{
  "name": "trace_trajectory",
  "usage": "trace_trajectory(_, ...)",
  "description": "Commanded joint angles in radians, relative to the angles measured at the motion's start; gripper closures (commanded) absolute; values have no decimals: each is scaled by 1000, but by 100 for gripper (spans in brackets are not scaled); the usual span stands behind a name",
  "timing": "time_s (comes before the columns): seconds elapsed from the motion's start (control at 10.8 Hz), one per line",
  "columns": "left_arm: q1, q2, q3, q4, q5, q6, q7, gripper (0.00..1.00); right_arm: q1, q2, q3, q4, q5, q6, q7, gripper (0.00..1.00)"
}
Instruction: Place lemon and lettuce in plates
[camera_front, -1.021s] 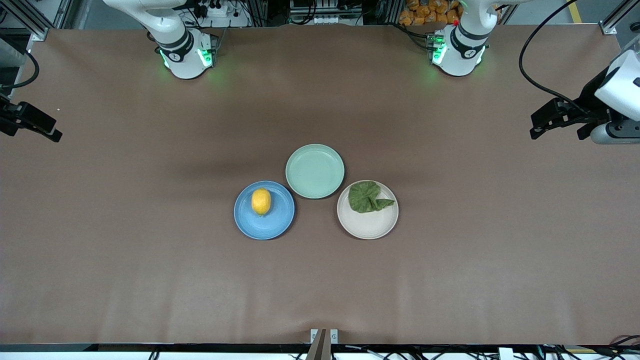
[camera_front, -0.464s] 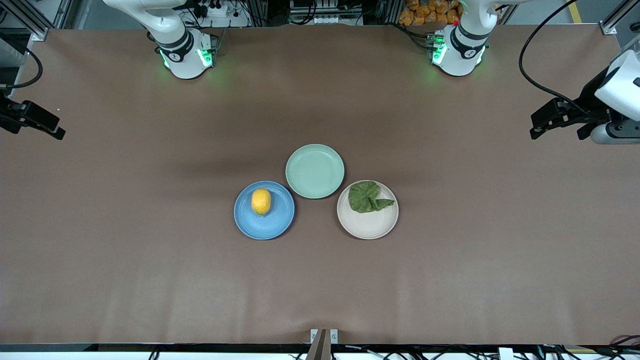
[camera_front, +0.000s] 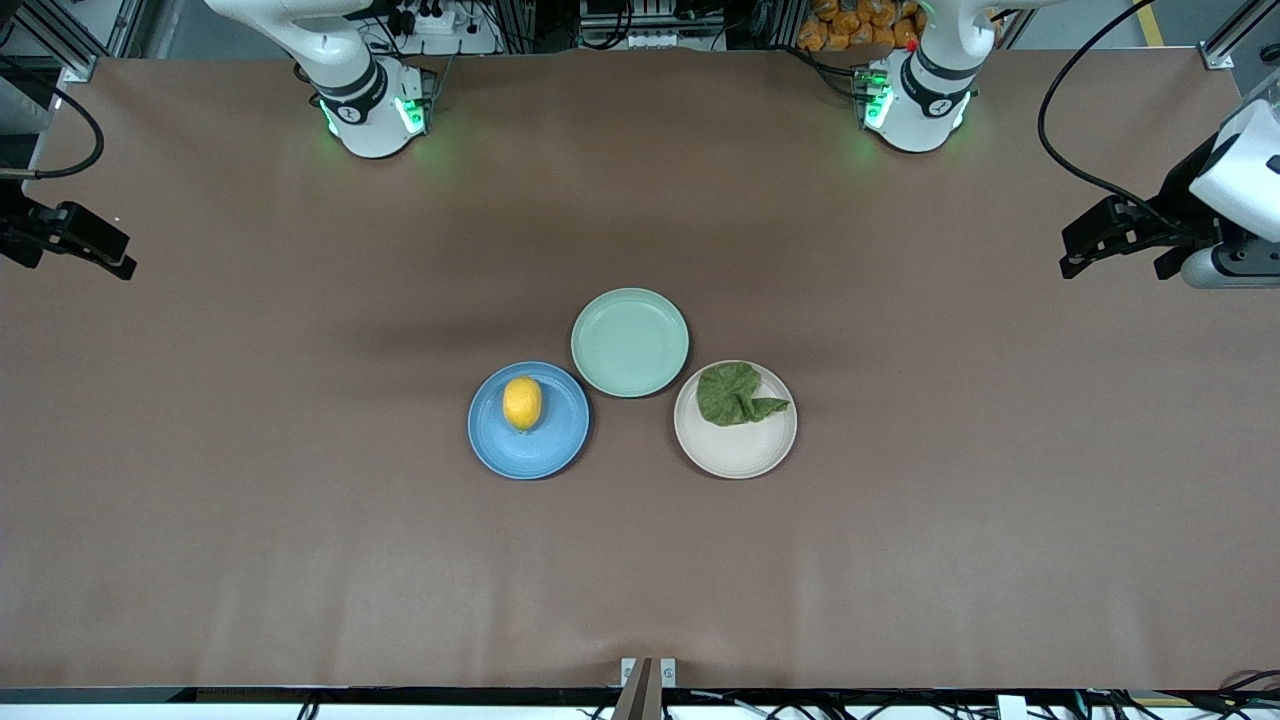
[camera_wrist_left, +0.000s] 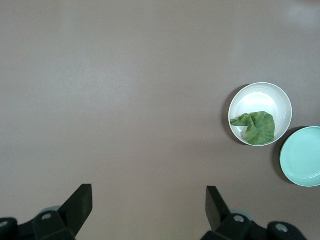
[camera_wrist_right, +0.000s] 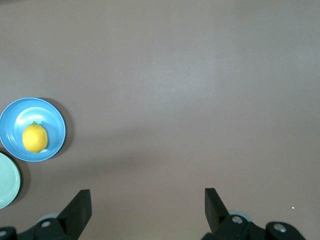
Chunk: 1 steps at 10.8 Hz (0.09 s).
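Small oval bright yellow lemon (camera_front: 522, 403) resting inside the round blue plate (camera_front: 550, 450), a little off centre, toward the right arm's end of the tabletop (camera_front: 300, 520). Same lemon (camera_wrist_right: 35, 138) and blue plate (camera_wrist_right: 55, 120) visible in the right wrist view. Wrinkled dark green lettuce leaf (camera_front: 735, 393) lying in the round cream-white plate (camera_front: 740, 455), covering the part farther from the front camera, one ruffled edge reaching the rim; shown too in the left wrist view, leaf (camera_wrist_left: 257, 127) on cream-white plate (camera_wrist_left: 260, 97). Pale mint-green round plate (camera_front: 630, 342) between the two, farther from the front camera, its rim just beside both plates, nothing on it.

Left end effector (camera_front: 1085, 245) hanging over the bare brown tabletop at the left arm's end, well apart from the plates, fingers (camera_wrist_left: 77, 207) spread wide, released, grasping nothing. Right end effector (camera_front: 95, 245) hanging over the tabletop at the right arm's end, likewise well apart from the plates, fingers (camera_wrist_right: 80, 210) spread wide, released, grasping nothing.
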Motion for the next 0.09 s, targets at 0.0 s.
trace_trajectory(0.0, 5, 4, -2, 13, -2, 1, 17, 0, 2, -5, 4, -1, -13, 3, -4, 0)
